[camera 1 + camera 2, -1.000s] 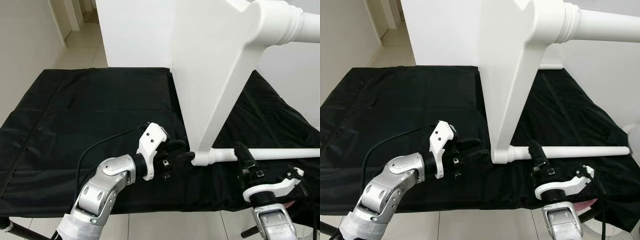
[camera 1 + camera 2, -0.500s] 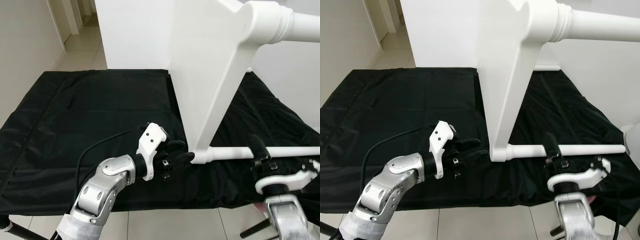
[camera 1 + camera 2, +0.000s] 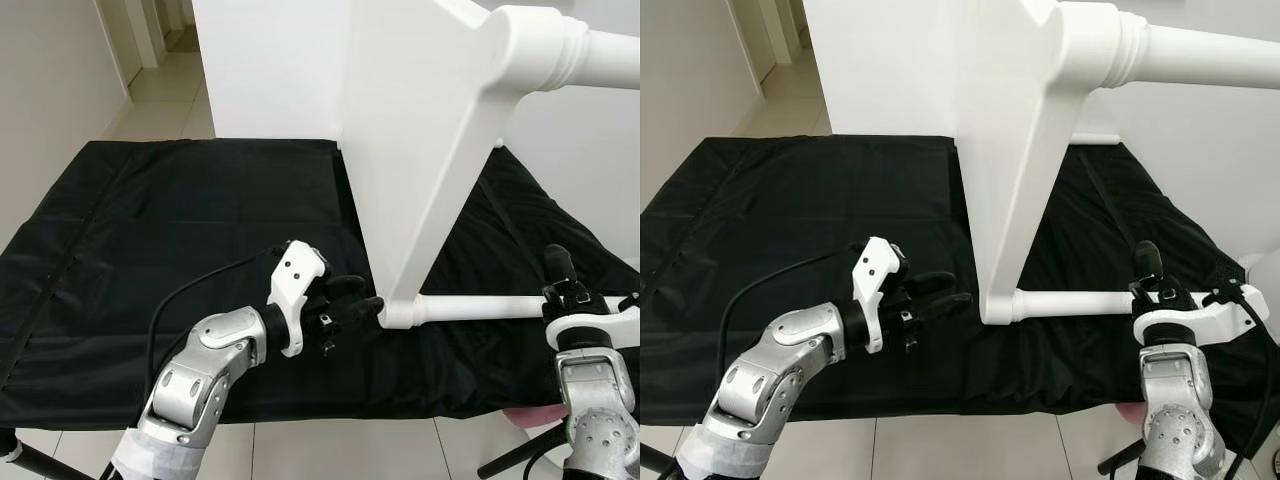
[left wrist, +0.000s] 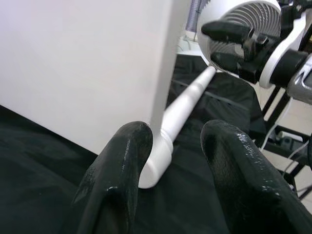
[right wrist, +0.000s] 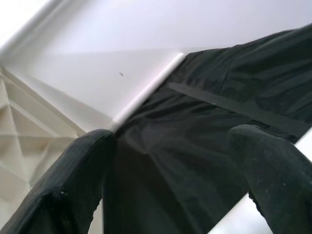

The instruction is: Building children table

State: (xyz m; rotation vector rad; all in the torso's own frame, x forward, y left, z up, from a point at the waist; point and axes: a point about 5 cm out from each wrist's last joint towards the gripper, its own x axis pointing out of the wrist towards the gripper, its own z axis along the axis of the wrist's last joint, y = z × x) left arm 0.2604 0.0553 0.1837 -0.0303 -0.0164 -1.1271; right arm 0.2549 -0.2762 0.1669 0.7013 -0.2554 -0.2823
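Leg (image 3: 470, 307): long axis runs across, left to right.
Left gripper (image 3: 362, 305): open, empty, at the leg's base.
Right gripper (image 3: 1148, 262): open, empty, by the far end.

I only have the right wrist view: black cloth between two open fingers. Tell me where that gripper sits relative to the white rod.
Observer: The right gripper stands by the rod's right-hand end, fingers pointing forward. The white rod is not between them.
Operator: Report what the left gripper is doing.
Observer: The left gripper is open at the rod's other end, with both fingers just short of its rounded tip.
Operator: Say what that end joins.
Observer: It meets the bottom corner of the upright white panel, which stands on the black cloth.
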